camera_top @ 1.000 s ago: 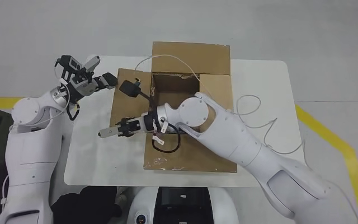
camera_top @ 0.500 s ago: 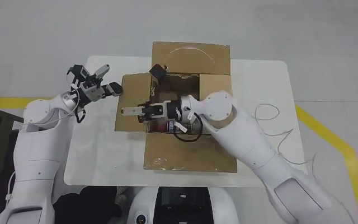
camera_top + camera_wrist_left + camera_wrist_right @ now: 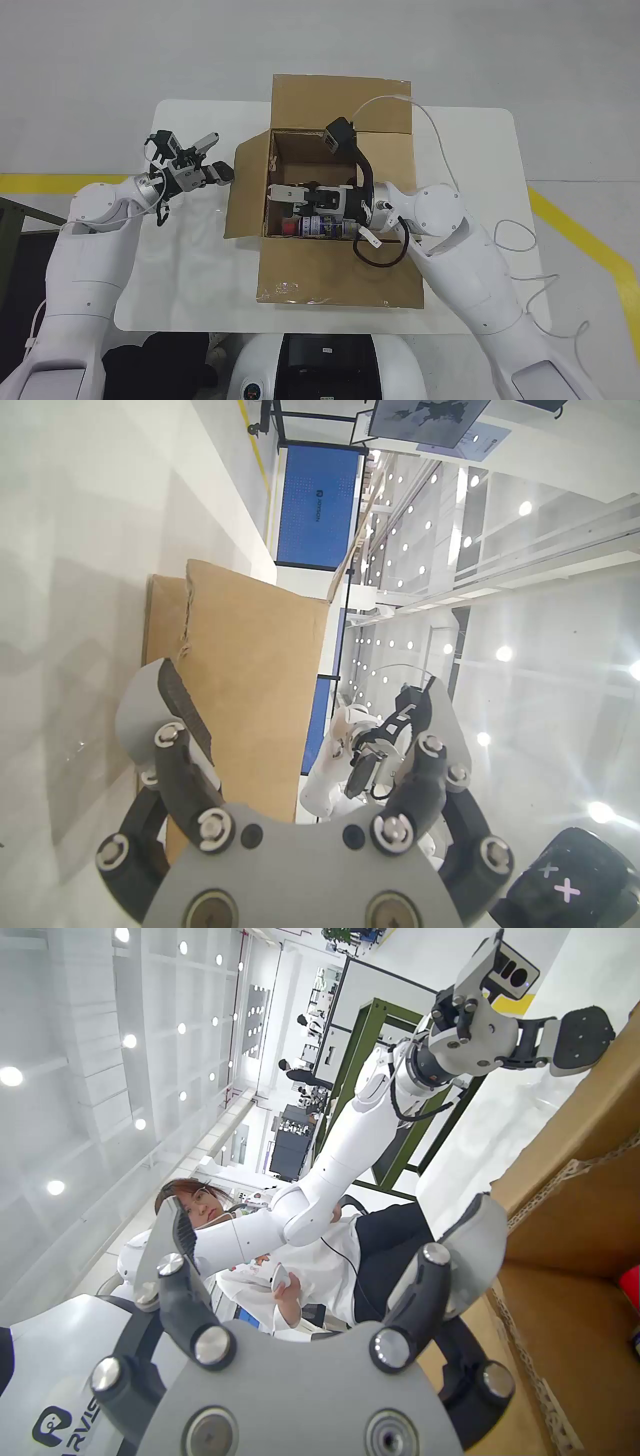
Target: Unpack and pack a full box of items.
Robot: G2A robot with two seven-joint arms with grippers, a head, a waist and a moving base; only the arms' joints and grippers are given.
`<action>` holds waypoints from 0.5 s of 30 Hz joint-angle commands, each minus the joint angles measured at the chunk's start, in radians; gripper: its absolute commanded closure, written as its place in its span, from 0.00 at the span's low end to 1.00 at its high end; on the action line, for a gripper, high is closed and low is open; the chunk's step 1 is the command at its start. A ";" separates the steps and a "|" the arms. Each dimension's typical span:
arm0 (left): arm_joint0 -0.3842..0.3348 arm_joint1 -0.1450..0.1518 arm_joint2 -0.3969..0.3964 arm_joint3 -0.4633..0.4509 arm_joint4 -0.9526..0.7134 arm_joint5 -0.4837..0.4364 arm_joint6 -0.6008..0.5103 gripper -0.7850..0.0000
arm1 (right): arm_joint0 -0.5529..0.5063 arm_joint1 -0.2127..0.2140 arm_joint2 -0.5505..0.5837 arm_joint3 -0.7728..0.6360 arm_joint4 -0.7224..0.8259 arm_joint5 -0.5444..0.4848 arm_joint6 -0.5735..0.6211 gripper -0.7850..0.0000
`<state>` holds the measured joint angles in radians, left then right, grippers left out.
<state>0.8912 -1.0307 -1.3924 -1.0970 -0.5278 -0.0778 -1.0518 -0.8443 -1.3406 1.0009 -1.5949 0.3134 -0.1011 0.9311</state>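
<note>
The brown cardboard box (image 3: 340,100) stands open in the middle of the white table (image 3: 170,280). Its left flap (image 3: 248,190) tilts upward. Inside lie a red item (image 3: 290,226) and a dark printed one (image 3: 325,227). My right gripper (image 3: 288,195) hangs open and empty over the box's left inner side; in the right wrist view the right gripper (image 3: 325,1228) faces sideways toward my left arm. My left gripper (image 3: 212,160) is open just outside the left flap. In the left wrist view, the left gripper (image 3: 300,705) has the flap (image 3: 250,680) just beyond its fingertips, ungripped.
The front flap (image 3: 330,275) lies flat toward the table's near edge, and the back flap (image 3: 340,100) lies away from me. A white cable (image 3: 430,115) loops from the right arm over the box's far right corner. Bare table lies left of the box.
My right gripper has swung right, from over the left flap into the box. The left gripper has closed in on the left flap, which has risen from flat to tilted up.
</note>
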 commanded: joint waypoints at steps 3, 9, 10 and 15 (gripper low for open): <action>-0.005 -0.002 0.014 0.002 0.005 -0.006 -0.004 0.00 | -0.023 0.008 0.025 -0.027 -0.009 0.009 -0.003 0.00; 0.006 0.000 0.025 -0.025 0.013 -0.003 -0.036 0.00 | -0.043 0.014 0.042 -0.044 -0.011 0.013 0.001 0.00; 0.010 0.000 0.026 -0.030 0.008 -0.005 -0.042 0.00 | -0.044 0.015 0.043 -0.045 -0.010 0.012 0.000 0.00; 0.018 0.002 0.021 -0.061 0.008 -0.023 -0.047 0.00 | -0.049 0.017 0.045 -0.048 -0.011 0.007 0.000 0.00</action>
<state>0.9084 -1.0293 -1.3680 -1.1503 -0.5137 -0.1024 -1.0981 -0.8927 -1.3240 1.0452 -1.6428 0.3043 -0.0937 0.9304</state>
